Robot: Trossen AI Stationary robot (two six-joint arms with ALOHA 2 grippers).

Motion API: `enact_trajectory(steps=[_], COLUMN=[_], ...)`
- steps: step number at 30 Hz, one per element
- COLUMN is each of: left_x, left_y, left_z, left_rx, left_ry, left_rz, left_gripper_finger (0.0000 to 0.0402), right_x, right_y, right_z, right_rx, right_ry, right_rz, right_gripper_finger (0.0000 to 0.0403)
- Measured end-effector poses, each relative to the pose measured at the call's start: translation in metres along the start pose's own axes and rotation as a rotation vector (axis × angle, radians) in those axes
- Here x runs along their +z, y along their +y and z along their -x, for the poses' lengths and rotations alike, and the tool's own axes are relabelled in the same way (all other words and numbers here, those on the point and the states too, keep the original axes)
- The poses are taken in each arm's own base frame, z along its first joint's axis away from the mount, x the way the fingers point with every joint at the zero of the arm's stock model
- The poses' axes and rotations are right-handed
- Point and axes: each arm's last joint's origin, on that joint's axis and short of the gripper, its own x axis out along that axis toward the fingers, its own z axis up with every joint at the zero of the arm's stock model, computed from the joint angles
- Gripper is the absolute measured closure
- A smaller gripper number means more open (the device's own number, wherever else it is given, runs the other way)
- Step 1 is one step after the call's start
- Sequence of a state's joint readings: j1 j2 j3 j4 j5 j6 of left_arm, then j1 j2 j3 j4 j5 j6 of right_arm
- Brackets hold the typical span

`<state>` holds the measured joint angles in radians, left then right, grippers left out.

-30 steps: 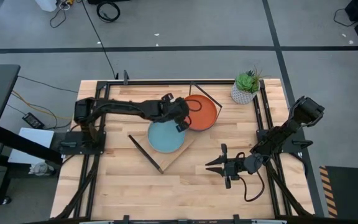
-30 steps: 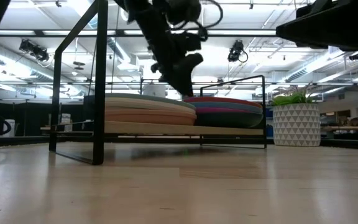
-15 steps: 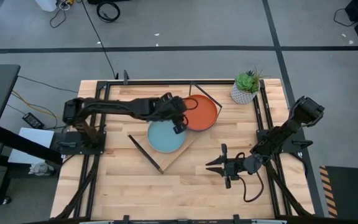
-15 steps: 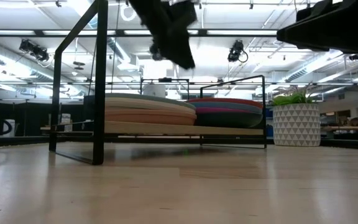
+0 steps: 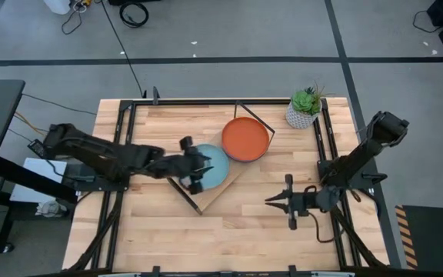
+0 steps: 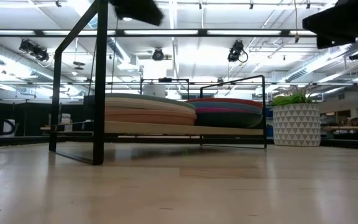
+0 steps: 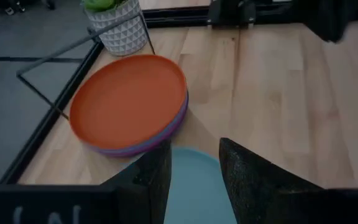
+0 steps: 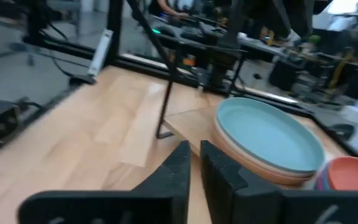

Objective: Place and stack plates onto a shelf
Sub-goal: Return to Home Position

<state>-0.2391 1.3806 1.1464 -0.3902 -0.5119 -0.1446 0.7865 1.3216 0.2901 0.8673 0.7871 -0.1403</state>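
Observation:
Two stacks of plates rest on the shelf (image 5: 223,187). One is topped by an orange plate (image 5: 245,139), the other by a light blue plate (image 5: 214,167). The low view shows both stacks side by side, the left stack (image 6: 149,109) and the right stack (image 6: 225,112), on the shelf board (image 6: 185,129). My left gripper (image 5: 204,165) hovers open and empty over the light blue plate's left part (image 7: 194,186), with the orange plate (image 7: 129,99) ahead of it. My right gripper (image 5: 269,201) stands near the table's front right, empty, its fingers (image 8: 180,165) drawn almost together.
A green plant in a white patterned pot (image 5: 304,108) stands at the far right corner, just beyond the orange stack. Bare tabletop (image 5: 229,238) lies in front of the shelf. The shelf's black rod frame (image 6: 98,81) rises at its ends.
My left gripper has drawn back from the orange plate's rim toward the table's left edge and risen, staying open and empty. My right gripper has shifted slightly toward the right edge, and its fingers have come closer together. The plates have stayed put.

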Motion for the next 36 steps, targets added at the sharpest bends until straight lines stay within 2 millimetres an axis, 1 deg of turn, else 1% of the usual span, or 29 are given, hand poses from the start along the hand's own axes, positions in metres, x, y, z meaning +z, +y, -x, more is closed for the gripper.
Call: enact_trajectory(steps=[4,5,9,11,16,19,21,23,24,26,28,34,36], left_x=[-0.025,-0.035,-0.06,-0.07,-0.101,-0.117,-0.135,-0.143,-0.151,-0.158,-0.17,-0.189,-0.194], left_y=[0.012,0.016,0.028,0.032,0.042,0.046,0.048,0.051,0.053,0.056,0.058,0.062,0.063], left_z=[0.022,0.027,0.044,0.052,0.064,0.068,0.069,0.073,0.073,0.077,0.077,0.08,0.079], left_rx=[-0.038,-0.042,-0.12,-0.175,-0.257,-0.305,-0.322,-0.334,-0.335,-0.339,-0.336,-0.339,-0.338], left_ry=[-0.093,-0.092,-0.195,-0.272,-0.399,-0.475,-0.483,-0.546,-0.547,-0.587,-0.59,-0.642,-0.643], left_rz=[0.047,0.047,0.086,0.102,0.101,0.111,0.101,0.124,0.125,0.143,0.152,0.182,0.184], left_gripper_finger=[0.026,0.026,0.026,0.026,0.026,0.026,0.026,0.026,0.026,0.026,0.026,0.026,0.026], right_x=[-0.005,-0.007,-0.012,-0.016,-0.021,-0.026,-0.029,-0.027,-0.026,-0.025,-0.024,-0.028,-0.027], right_y=[-0.014,-0.017,-0.03,-0.036,-0.046,-0.051,-0.054,-0.056,-0.057,-0.059,-0.061,-0.066,-0.068], right_z=[0.005,0.006,0.014,0.02,0.03,0.037,0.041,0.042,0.043,0.045,0.046,0.051,0.053], right_rx=[0.056,0.065,0.108,0.126,0.159,0.161,0.146,0.132,0.121,0.117,0.108,0.08,0.065], right_ry=[-0.017,-0.02,-0.047,-0.062,-0.116,-0.135,-0.139,-0.145,-0.15,-0.158,-0.168,-0.108,-0.113], right_rz=[-0.023,-0.026,-0.058,-0.073,-0.166,-0.191,-0.199,-0.203,-0.205,-0.197,-0.195,-0.165,-0.186], right_gripper_finger=[0.0391,0.0395,0.0391,0.0388,0.0394,0.0395,0.0394,0.0394,0.0394,0.0394,0.0393,0.0393,0.0393])
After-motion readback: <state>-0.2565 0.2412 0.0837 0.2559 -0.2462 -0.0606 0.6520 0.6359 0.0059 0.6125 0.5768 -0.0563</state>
